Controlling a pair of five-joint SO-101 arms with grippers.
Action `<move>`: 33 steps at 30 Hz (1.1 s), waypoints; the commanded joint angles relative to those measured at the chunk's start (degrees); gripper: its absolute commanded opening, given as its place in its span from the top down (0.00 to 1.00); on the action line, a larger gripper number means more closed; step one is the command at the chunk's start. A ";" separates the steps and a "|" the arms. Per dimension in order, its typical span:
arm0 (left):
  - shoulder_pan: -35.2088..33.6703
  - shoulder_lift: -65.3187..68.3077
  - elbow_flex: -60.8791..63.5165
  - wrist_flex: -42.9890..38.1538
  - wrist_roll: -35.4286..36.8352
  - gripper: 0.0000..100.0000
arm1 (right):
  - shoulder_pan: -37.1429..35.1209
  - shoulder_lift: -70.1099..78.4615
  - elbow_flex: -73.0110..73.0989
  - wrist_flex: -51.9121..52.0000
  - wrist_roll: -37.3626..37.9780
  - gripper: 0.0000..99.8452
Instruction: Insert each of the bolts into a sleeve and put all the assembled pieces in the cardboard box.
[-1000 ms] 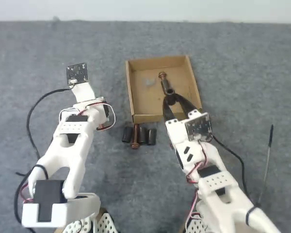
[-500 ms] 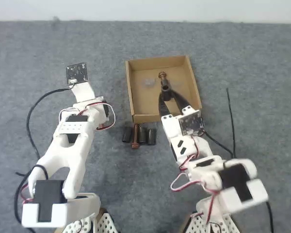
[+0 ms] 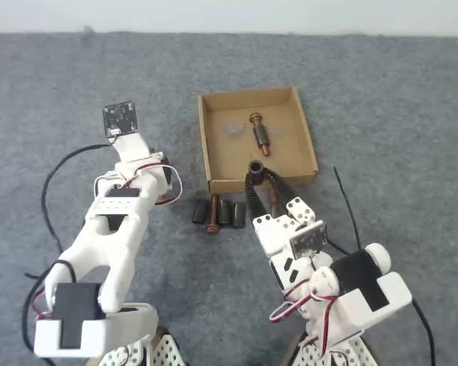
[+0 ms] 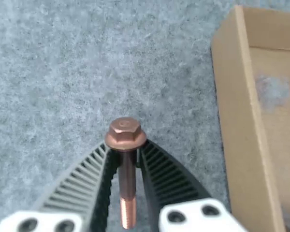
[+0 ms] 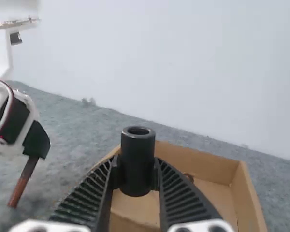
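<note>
Both arm bases stand at the near edge of the table (image 3: 412, 114). The right arm (image 3: 351, 290) is folded tight, with its elbow low and near and its wrist lifted. The right gripper (image 5: 137, 166) points toward the far edge, just short of the front wall of the cardboard box (image 3: 204, 145). Its jaws are parted only by the width of a black sleeve (image 5: 137, 157), which they clamp upright with the hollow end up.

The left arm (image 3: 114, 229) stretches from the near left corner toward the far edge. It tips down at the wrist over bare grey table, to the left of the box. The left gripper (image 4: 125, 147) is closed on a copper bolt (image 4: 126, 134). The shank lies between the ribbed jaws and the hexagonal head sits just past the fingertips.

Between the arms, just before the box's front wall, three loose sleeves (image 3: 224, 211) lie in a row, with a second bolt (image 3: 212, 221) among them. Farther on, one assembled piece (image 3: 259, 136), a bolt in a sleeve, lies on the box floor.
</note>
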 commanded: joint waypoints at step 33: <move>27.78 -50.73 6.90 -2.55 0.35 0.99 | -4.79 0.31 1.14 2.24 -0.09 0.99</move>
